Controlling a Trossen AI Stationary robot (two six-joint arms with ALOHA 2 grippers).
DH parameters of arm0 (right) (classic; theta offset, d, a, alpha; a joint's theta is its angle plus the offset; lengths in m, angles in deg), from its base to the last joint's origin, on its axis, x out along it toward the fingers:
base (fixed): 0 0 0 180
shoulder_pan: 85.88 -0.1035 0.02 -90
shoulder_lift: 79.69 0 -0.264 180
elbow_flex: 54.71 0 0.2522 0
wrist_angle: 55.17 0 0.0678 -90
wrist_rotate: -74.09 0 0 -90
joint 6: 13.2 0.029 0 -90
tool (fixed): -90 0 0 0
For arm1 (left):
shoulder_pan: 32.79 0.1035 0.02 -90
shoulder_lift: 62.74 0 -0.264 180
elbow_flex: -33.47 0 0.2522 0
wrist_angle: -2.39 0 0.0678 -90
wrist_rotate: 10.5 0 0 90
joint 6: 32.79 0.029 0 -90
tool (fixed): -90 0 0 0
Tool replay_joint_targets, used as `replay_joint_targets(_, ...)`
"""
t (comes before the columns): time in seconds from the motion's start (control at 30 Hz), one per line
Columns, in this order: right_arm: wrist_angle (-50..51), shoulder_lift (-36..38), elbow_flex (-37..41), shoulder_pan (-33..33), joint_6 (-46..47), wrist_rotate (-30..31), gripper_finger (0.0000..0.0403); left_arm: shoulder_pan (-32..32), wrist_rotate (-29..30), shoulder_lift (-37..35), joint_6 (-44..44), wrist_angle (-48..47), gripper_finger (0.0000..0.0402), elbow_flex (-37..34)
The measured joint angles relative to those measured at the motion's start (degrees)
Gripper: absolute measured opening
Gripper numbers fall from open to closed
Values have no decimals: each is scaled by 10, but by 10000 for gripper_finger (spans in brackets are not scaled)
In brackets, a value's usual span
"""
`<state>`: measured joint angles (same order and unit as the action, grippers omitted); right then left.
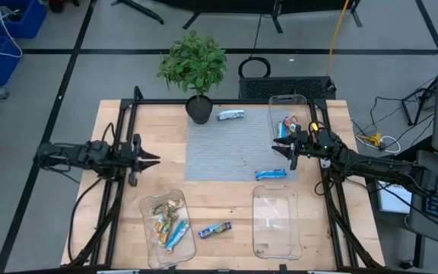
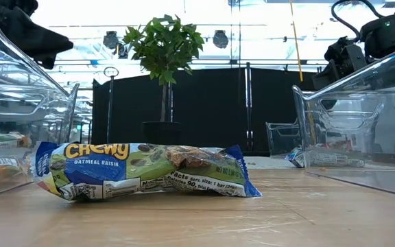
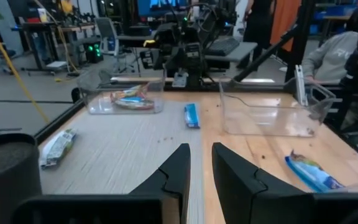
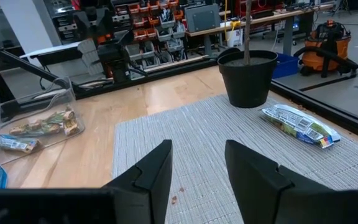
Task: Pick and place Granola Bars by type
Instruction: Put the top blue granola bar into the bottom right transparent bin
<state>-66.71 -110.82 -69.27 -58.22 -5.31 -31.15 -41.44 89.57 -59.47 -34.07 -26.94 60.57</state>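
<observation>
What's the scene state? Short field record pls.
left gripper: open narrowly, empty, left of mat
right gripper: open, empty, at mat's right edge
loose bars: one by plant, one on mat, one at front
front-left tray: several bars
front-right tray: empty
back tray: some bars

The whole table [image 1: 128,129] is seen straight down from overhead. The low view is set at tabletop level, super close to one bar [image 2: 146,171], facing the potted plant [image 2: 163,62]. Each wrist cam is pointed across the grey mat [image 4: 229,143] toward the opposite arm; mat and plant are shared
</observation>
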Motion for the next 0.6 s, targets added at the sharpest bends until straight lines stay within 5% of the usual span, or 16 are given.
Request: replay_joint_targets(0.6,-1,0,0,0,0,0,139,180,-188,-4,10,77,74,-71)
